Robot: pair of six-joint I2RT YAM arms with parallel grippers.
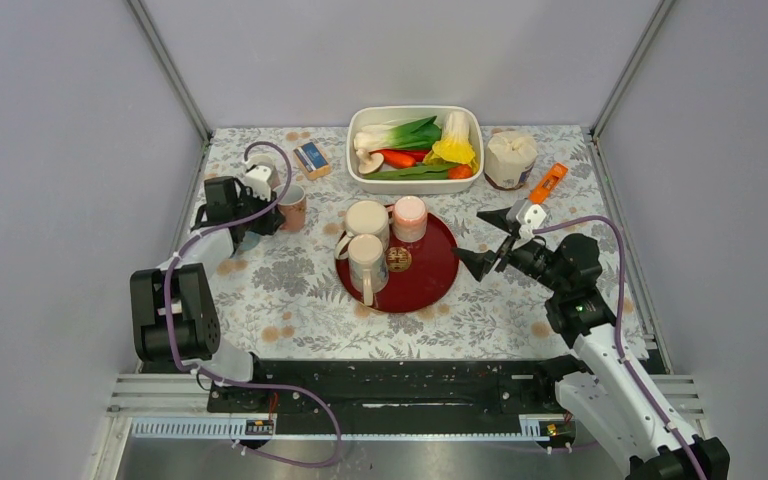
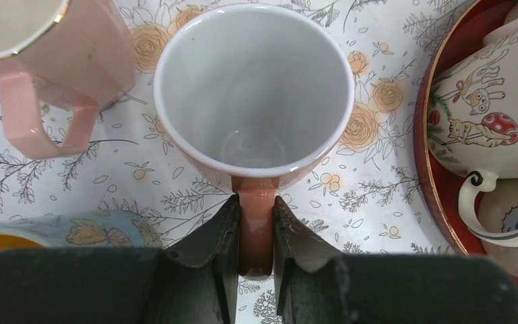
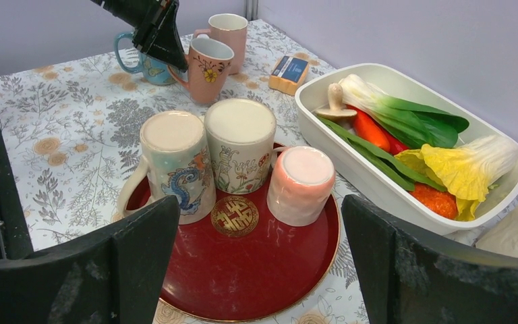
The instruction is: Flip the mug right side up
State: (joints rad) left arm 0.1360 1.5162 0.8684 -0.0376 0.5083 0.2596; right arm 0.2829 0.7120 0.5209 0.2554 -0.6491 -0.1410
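A salmon mug with a flower print [image 1: 291, 207] stands mouth up on the flowered cloth, left of the red tray [image 1: 438, 278]. My left gripper [image 1: 263, 216] is shut on its handle [image 2: 255, 223]; the left wrist view looks into its white inside [image 2: 253, 88]. The right wrist view shows the same mug [image 3: 206, 67] under the left gripper [image 3: 158, 37]. Three mugs stand mouth down on the tray: a dragon mug [image 3: 175, 165], a cat mug [image 3: 241, 145] and a pink cup [image 3: 300, 183]. My right gripper [image 1: 472, 240] is open and empty at the tray's right edge.
A pale pink mug [image 3: 228, 30] stands upright behind the held mug, and a blue mug stands upright to its front left. A white tub of vegetables [image 1: 415, 148], a small box [image 1: 311, 160], a paper-wrapped pot [image 1: 510, 160] and an orange-handled tool [image 1: 548, 182] lie at the back.
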